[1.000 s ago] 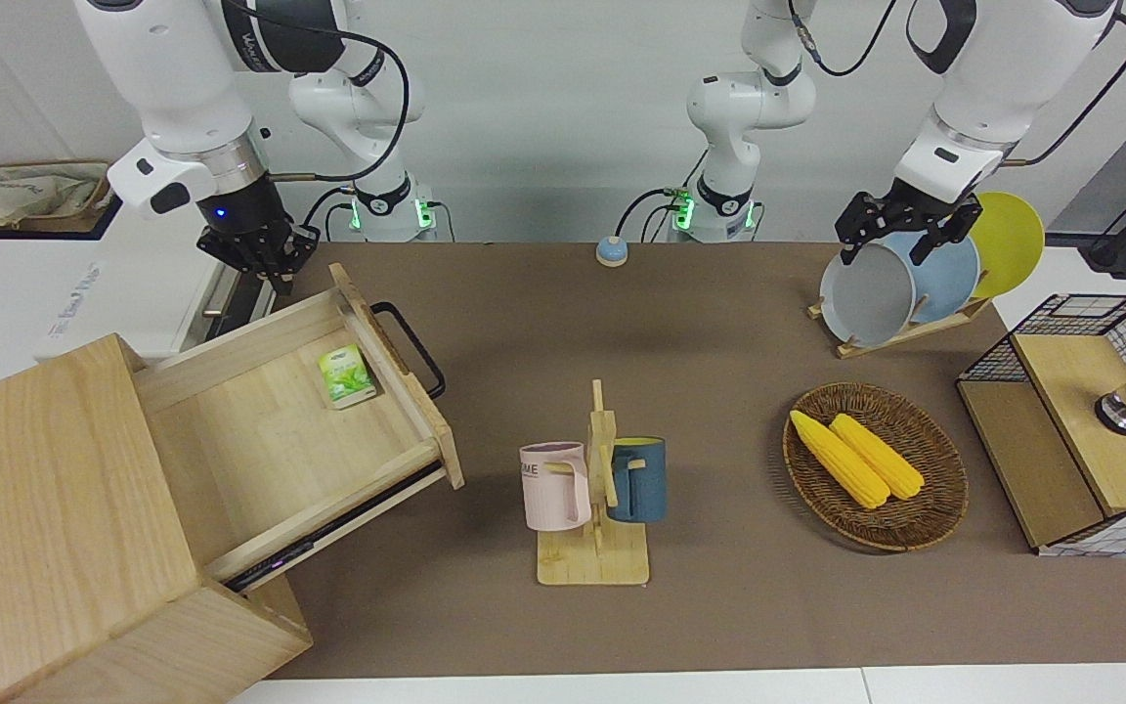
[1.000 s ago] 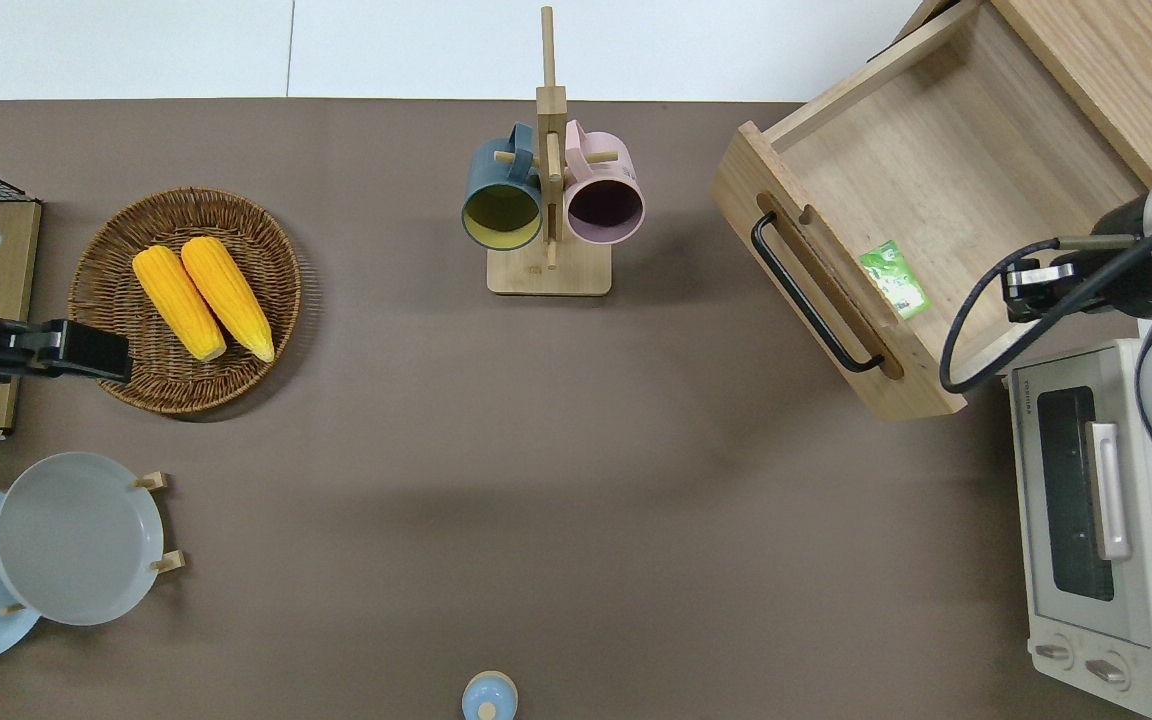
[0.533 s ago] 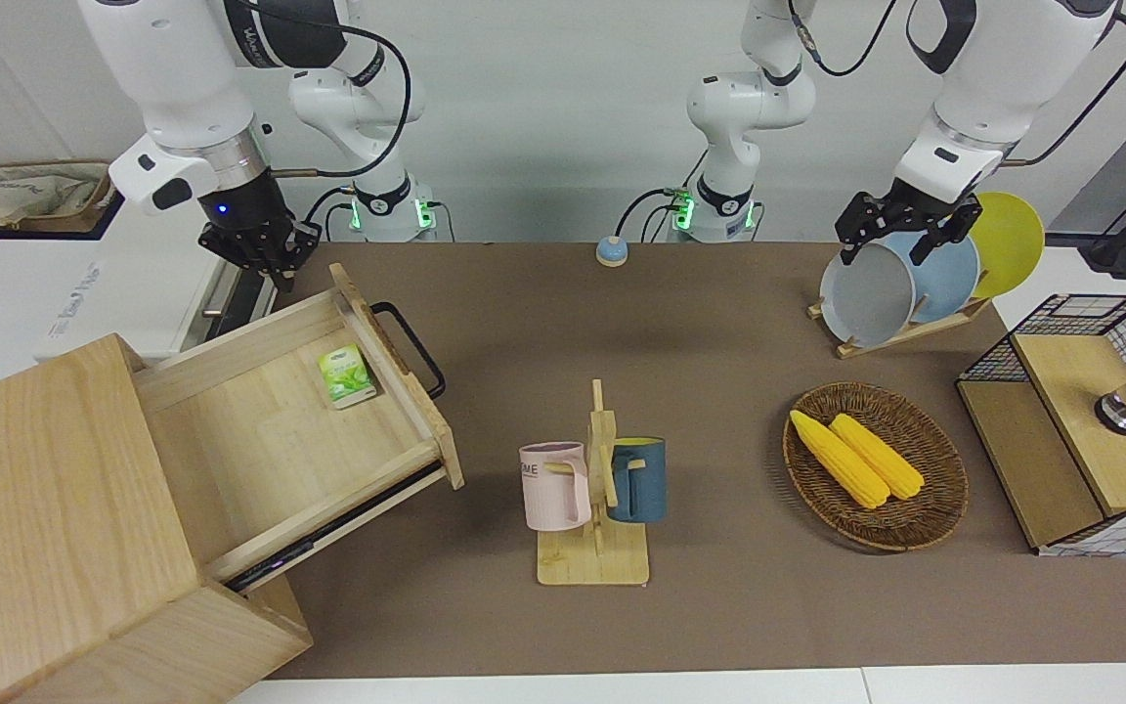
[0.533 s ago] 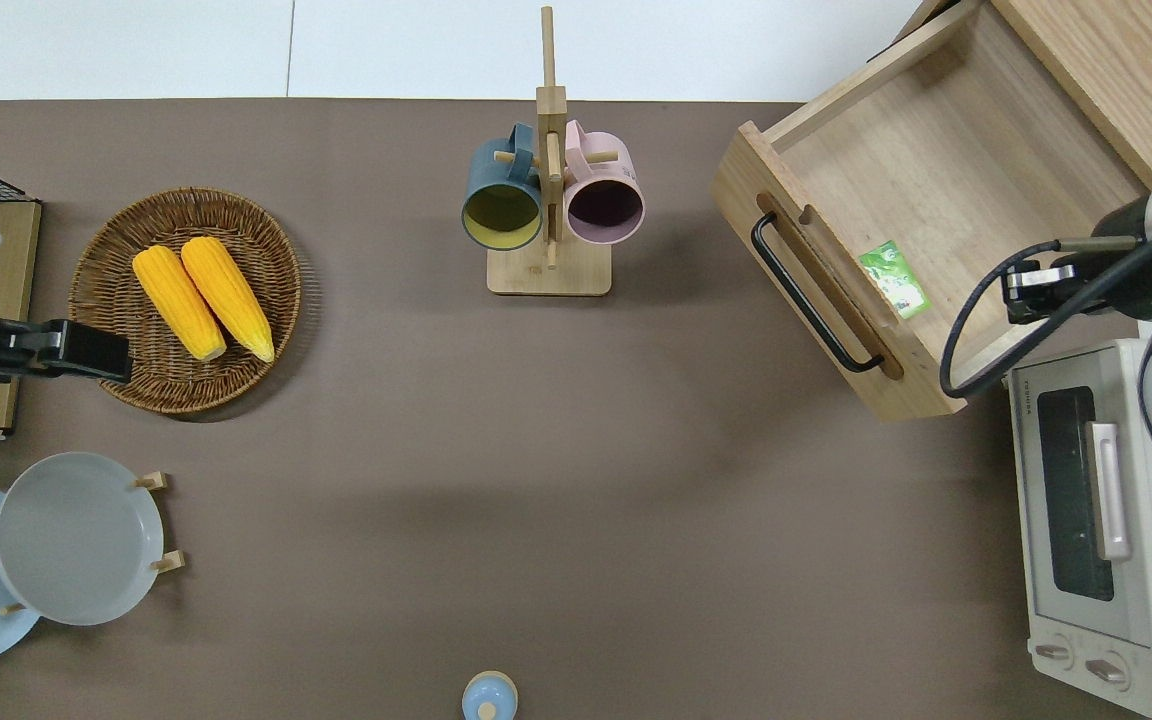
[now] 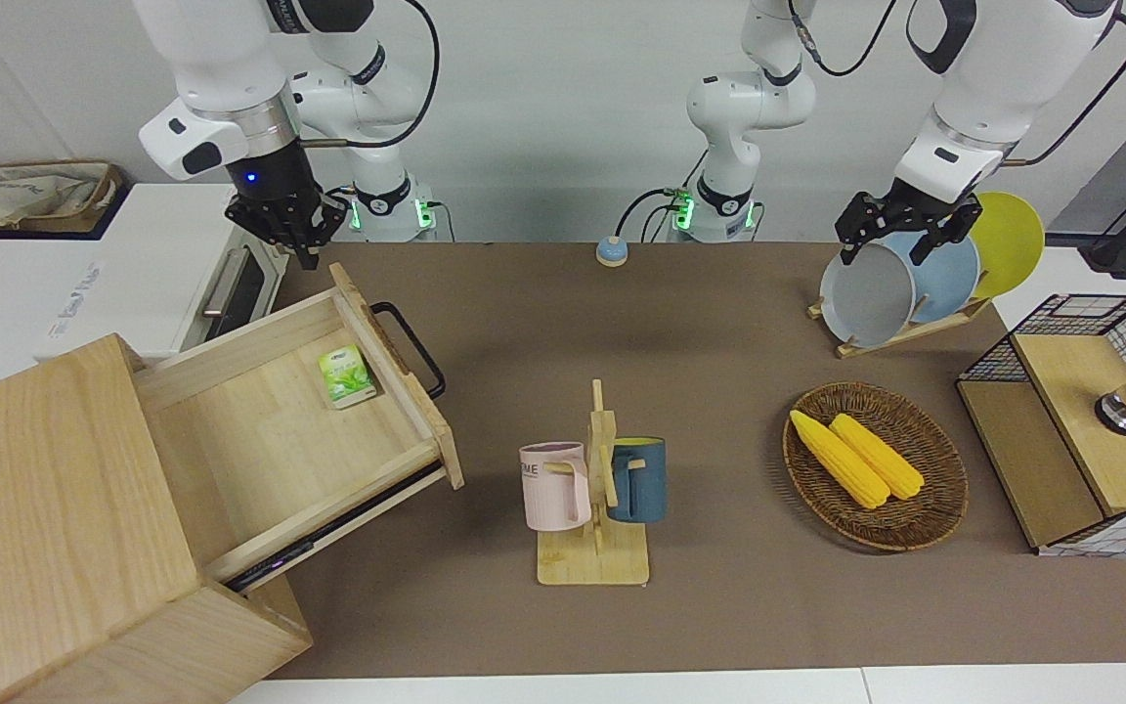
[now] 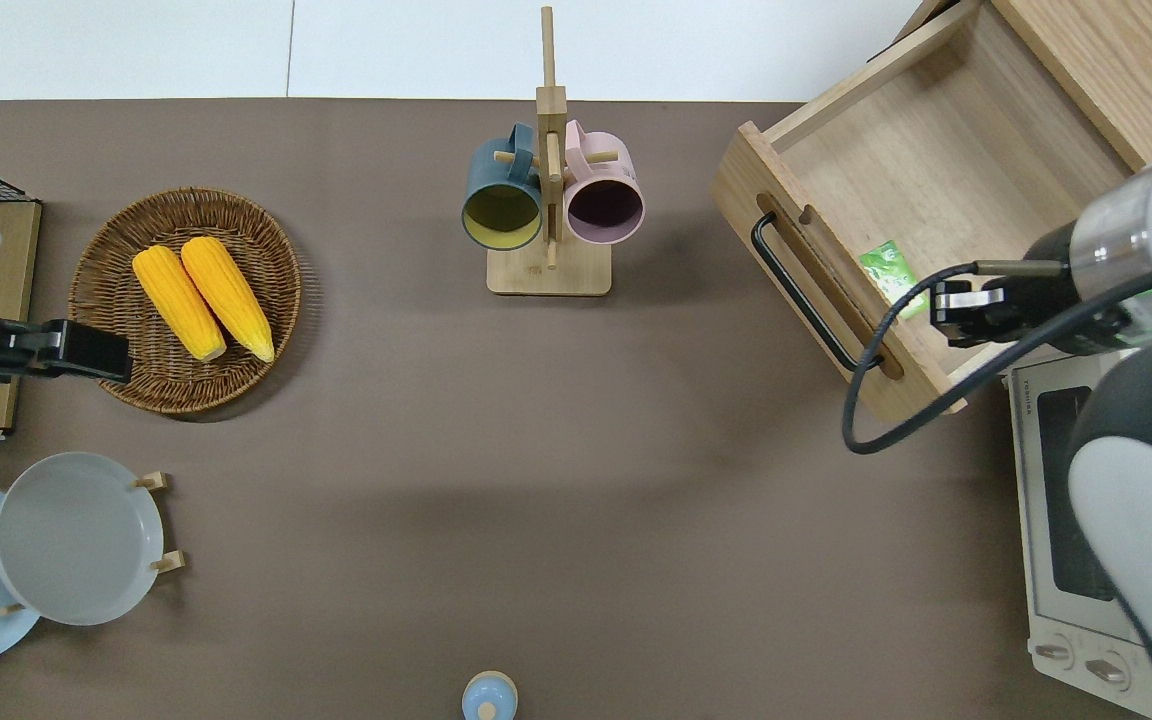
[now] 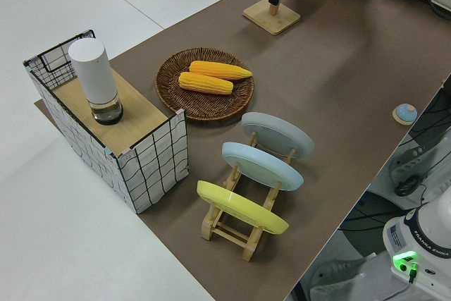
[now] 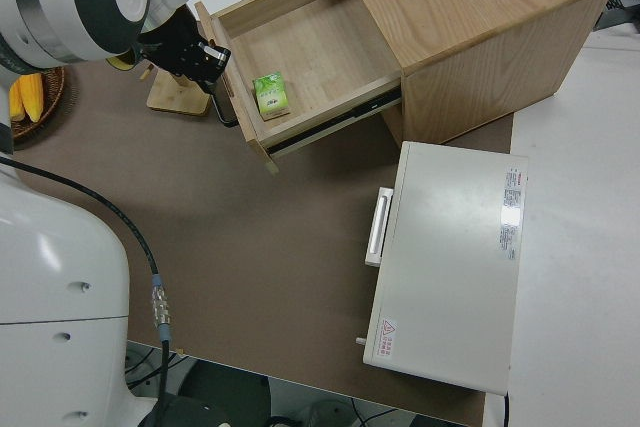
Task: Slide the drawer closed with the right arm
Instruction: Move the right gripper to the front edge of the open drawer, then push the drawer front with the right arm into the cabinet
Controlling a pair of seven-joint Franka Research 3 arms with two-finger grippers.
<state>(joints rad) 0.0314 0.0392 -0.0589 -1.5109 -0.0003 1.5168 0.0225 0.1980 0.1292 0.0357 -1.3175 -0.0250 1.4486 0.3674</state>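
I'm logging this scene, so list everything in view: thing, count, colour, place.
drawer: 1, light wood, pulled open from the cabinet
cabinet: 1, light wood, right arm's end
packet: 1, green, in the drawer
toaster oven: 1, white, nearer the robots than the cabinet
mugs: 2, pink and blue, on a wooden stand, mid-table
corn cobs: 2, yellow, in a wicker basket
plates: 3, grey, blue, yellow, in a rack
wire-caged shelf: 1, left arm's end
right hand: over the open drawer
left hand: parked
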